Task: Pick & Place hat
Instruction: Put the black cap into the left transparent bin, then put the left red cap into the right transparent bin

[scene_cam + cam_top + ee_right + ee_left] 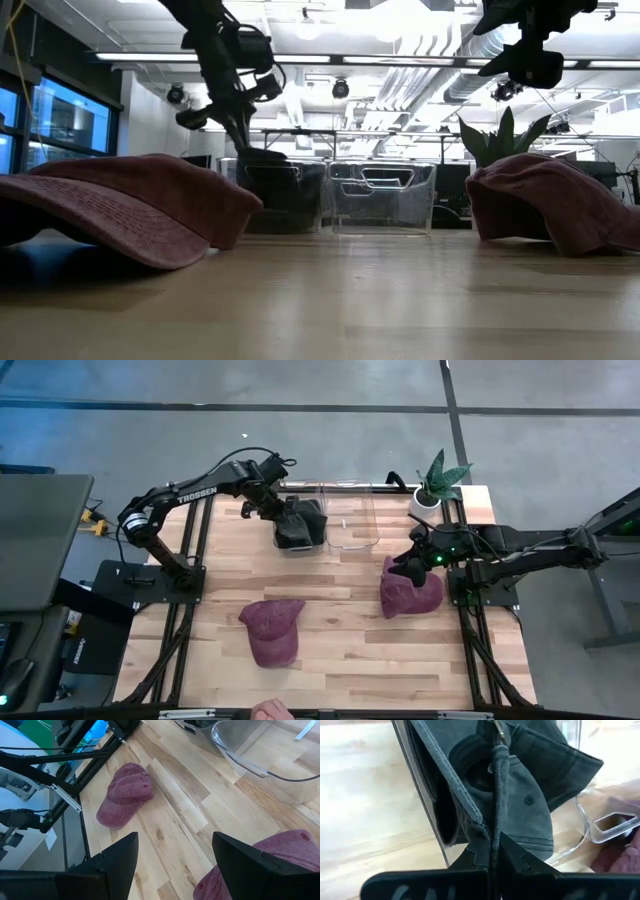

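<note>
My left gripper is over the left clear bin at the table's far side, shut on a dark grey hat that reaches down into that bin. In the low view the left gripper stands just above the bin's rim. My right gripper is open and hovers above a maroon hat lying on the table's right part; its fingers touch nothing. In the right wrist view this hat lies under the open fingers. A second maroon hat lies flat near the table's middle. My left gripper pinches a narrow upright fold of the dark grey hat's cloth between its two fingers, coming from above and slanting down. The hat hangs below the fingers with its crown inside the clear bin, against the bin's wall.
A second clear bin stands right beside the first, with nothing in it. A potted plant sits at the far right corner. Bare wood lies between the two maroon hats and along the near edge.
</note>
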Tool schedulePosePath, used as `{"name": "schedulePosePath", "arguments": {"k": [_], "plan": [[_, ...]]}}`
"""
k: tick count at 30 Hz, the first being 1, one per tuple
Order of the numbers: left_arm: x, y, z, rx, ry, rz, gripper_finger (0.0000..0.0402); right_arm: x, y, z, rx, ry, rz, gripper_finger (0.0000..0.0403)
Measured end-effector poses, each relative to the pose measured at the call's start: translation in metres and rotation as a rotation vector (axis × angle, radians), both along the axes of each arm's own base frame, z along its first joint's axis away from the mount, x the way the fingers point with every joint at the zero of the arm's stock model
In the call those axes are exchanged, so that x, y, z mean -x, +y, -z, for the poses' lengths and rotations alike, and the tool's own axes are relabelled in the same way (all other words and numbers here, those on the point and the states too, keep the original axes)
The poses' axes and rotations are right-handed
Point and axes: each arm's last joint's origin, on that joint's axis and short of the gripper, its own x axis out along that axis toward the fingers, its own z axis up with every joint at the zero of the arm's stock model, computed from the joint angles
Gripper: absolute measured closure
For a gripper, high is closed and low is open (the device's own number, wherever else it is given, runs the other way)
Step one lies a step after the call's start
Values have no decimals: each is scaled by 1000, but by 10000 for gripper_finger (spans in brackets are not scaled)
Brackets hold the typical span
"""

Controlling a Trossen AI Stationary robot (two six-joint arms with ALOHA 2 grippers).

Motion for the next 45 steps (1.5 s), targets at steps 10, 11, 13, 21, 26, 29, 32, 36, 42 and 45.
{"name": "schedulePosePath", "arguments": {"k": [10, 11, 13, 21, 26, 29, 32, 36, 42, 45], "plan": [[5, -3, 24, 105, 10, -33, 401, 0, 0, 0, 0, 0, 0, 153], [6, -4, 26, 109, 16, -36, 401, 0, 0, 0, -1, 0, 0, 153], [6, -4, 28, 108, 24, -36, 398, 0, 0, 0, -1, 0, 0, 153], [3, -2, 27, 78, -16, -15, 326, 0, 0, 0, -2, 0, 1, 153], [3, -3, 27, 73, -35, 71, 235, 0, 0, 0, -1, 0, 0, 153], [2, -2, 26, 45, -47, 103, 178, 0, 0, 0, 0, 0, 0, 153], [1, -2, 26, 36, -49, 102, 135, 0, 0, 0, 0, 0, 0, 153], [2, -1, 17, -23, -38, 113, 111, 0, 0, 0, -1, 0, 0, 153], [7, -3, 1, -109, -57, 139, 106, 0, 0, 0, 0, 0, 0, 153], [15, -8, -15, -169, -85, 135, 106, 0, 0, 0, -1, 0, 0, 153]]}}
